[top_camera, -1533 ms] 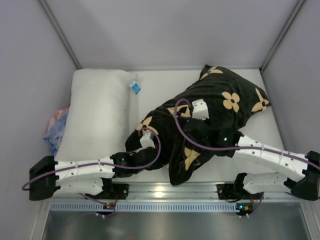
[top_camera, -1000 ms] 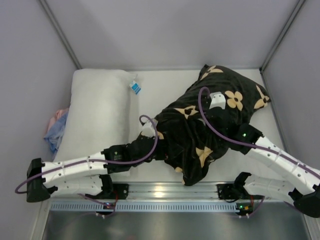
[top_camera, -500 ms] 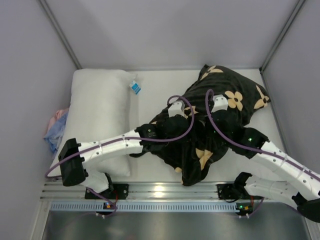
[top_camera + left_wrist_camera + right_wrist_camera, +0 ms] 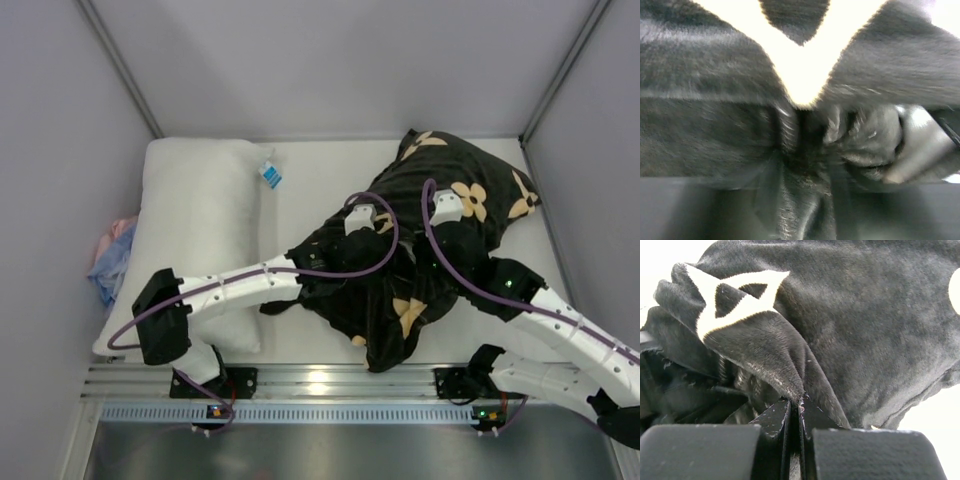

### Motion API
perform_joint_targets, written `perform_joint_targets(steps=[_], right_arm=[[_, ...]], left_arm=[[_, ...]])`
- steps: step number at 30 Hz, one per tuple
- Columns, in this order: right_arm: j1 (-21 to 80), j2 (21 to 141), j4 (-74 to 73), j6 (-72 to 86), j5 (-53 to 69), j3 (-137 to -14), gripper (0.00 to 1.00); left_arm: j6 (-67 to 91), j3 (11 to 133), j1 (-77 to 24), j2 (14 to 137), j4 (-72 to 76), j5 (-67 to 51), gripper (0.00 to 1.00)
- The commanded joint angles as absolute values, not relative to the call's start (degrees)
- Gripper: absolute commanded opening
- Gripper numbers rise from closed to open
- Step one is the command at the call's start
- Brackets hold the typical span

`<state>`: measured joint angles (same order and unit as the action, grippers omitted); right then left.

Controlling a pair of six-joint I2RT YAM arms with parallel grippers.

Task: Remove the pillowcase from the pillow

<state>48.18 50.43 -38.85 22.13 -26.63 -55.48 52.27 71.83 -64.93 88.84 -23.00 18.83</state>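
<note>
The black velvety pillowcase (image 4: 470,215) with tan flower and star prints lies crumpled on the right half of the table. Its far right end bulges, and a loose part hangs toward the near edge. The pillow inside it is hidden. My right gripper (image 4: 799,407) is shut on a raised fold of the pillowcase (image 4: 790,365) near its middle. My left gripper (image 4: 805,190) reaches in from the left. It is closing on a thick bunch of the same black fabric (image 4: 805,150), just beside the right one. The left wrist view is blurred.
A bare white pillow (image 4: 195,235) with a blue-white tag (image 4: 269,176) lies along the left side. A pink-blue cloth bundle (image 4: 112,255) is wedged between it and the left wall. Grey walls close in on three sides. A metal rail (image 4: 320,385) runs along the near edge.
My left arm swung from the case's near-left edge out over its middle, and its jaws are closing on the fabric. My right gripper stayed shut and drew its fold slightly to the right.
</note>
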Motion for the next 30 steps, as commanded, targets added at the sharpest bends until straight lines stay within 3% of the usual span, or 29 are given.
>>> perform_joint_targets(steps=[1, 2, 9, 16, 21, 25, 30], right_arm=[[47.64, 51.15, -37.35, 22.50, -27.16, -55.37, 0.00], [47.64, 51.50, -37.44, 22.50, -27.16, -55.28, 0.00], [47.72, 54.57, -36.13, 22.94, -27.95, -54.23, 0.00], [45.71, 59.85, -35.42, 23.38, -30.94, -54.40, 0.00], [40.19, 61.52, -35.07, 22.41, -30.24, -55.55, 0.00], [36.22, 61.44, -34.02, 21.45, -27.43, -54.67, 0.00], [35.16, 62.14, -32.43, 22.41, -23.56, -50.81, 0.00]], left_arm=[[50.89, 73.74, -63.99, 92.37, -20.48, 15.21, 0.21], [51.24, 73.57, -63.90, 92.46, -20.39, 15.03, 0.00], [53.00, 66.46, -64.25, 80.27, -18.90, 15.82, 0.00], [57.29, 50.30, -64.69, 51.48, -18.89, 18.19, 0.00], [65.20, 36.86, -64.69, 31.94, -32.56, 23.72, 0.00], [71.88, 28.76, -64.69, 16.65, -35.60, 21.37, 0.00], [74.79, 22.60, -64.69, 18.71, -32.09, 13.82, 0.00]])
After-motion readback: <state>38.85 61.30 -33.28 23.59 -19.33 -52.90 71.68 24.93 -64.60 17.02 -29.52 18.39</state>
